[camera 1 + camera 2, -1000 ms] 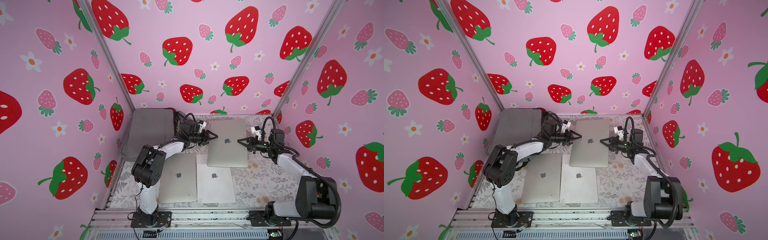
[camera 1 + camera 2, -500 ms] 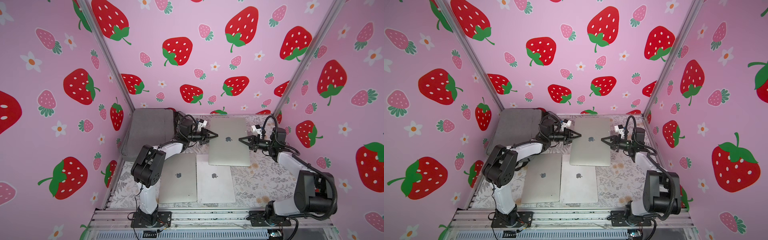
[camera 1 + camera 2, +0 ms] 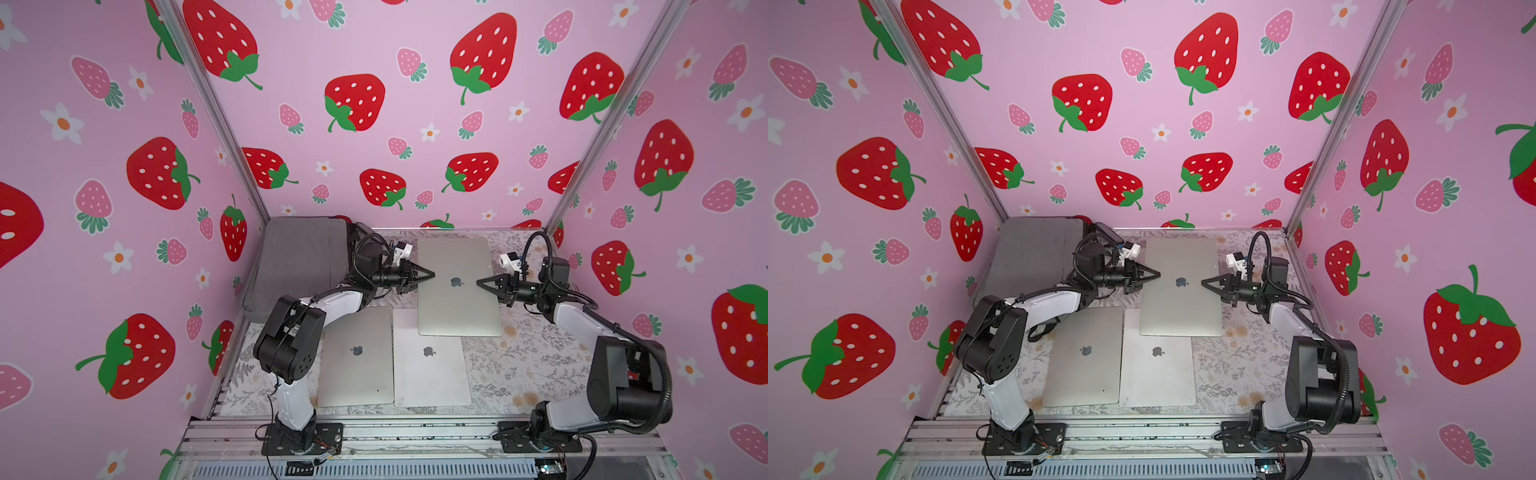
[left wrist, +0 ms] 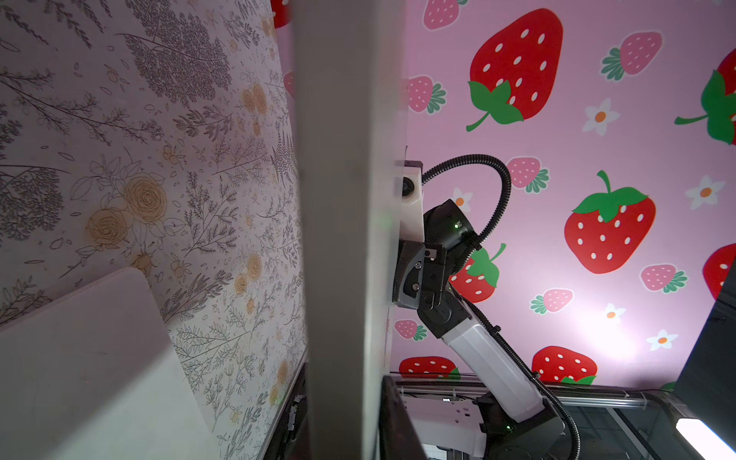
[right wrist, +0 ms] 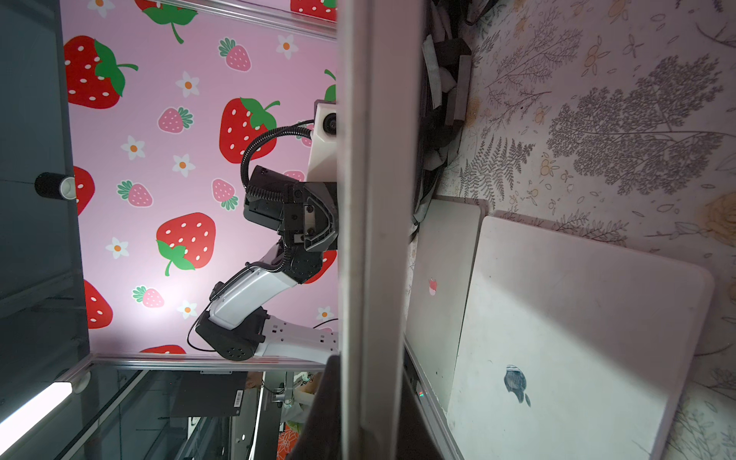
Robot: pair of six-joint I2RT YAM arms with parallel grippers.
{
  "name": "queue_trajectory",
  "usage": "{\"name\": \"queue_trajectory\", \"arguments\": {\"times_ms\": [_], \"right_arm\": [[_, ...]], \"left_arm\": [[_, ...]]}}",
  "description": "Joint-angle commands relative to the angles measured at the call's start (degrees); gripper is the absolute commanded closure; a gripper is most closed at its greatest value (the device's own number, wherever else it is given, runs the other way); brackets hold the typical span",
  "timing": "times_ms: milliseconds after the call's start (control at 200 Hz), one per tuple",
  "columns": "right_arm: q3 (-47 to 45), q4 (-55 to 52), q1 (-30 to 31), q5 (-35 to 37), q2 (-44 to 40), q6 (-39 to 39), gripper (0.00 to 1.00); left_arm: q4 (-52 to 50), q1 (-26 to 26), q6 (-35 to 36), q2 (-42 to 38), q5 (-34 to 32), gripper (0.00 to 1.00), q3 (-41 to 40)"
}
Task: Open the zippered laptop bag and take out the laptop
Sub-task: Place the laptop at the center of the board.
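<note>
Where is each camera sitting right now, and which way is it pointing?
Top views: high at the front, looking down on the table; both arms show, left gripper and right gripper clamping the laptop.
Left wrist: sights along the laptop's edge toward the right arm.
Right wrist: sights along it the opposite way, toward the left arm.
Shared: the laptop, in all views.

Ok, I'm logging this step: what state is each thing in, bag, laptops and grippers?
bag: lying flat; opening hidden, open or zipped unclear.
held laptop: lid closed, level, clear of the table.
grey laptop: lid closed, flat on the table.
white laptop: lid closed, flat on the table.
left gripper: shut on the held laptop's edge.
right gripper: shut on its opposite edge.
</note>
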Motion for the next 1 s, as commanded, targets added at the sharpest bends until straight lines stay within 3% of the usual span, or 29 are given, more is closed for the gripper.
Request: {"name": "queue_trajectory", "arguments": {"times_ms": [0,715,830,995], "right_arm": [[2.1,-3.2,0.2,6.4,0.8,-5.2,0.83],[2.5,-13.3,-1.9,9.4,-1.0,-12.2,0.46],[3.8,-22.2,-3.5,14.2,-2.1,-18.3,0.35],[4.8,-32.7,-7.1,26.3,-4.5,-24.8,0.24]], "left_arm": [[3.9,-2.3,0.1,-3.0,4.2,1.0,2.1],[10.0,-3.6,-2.5,-4.9,0.3,1.0,-1.0],[9.2,-4.4,-1.1,-5.3,-0.4,1.0,-2.1],[9.8,-6.5,0.1,-5.7,-3.6,1.0,-4.5]]}}
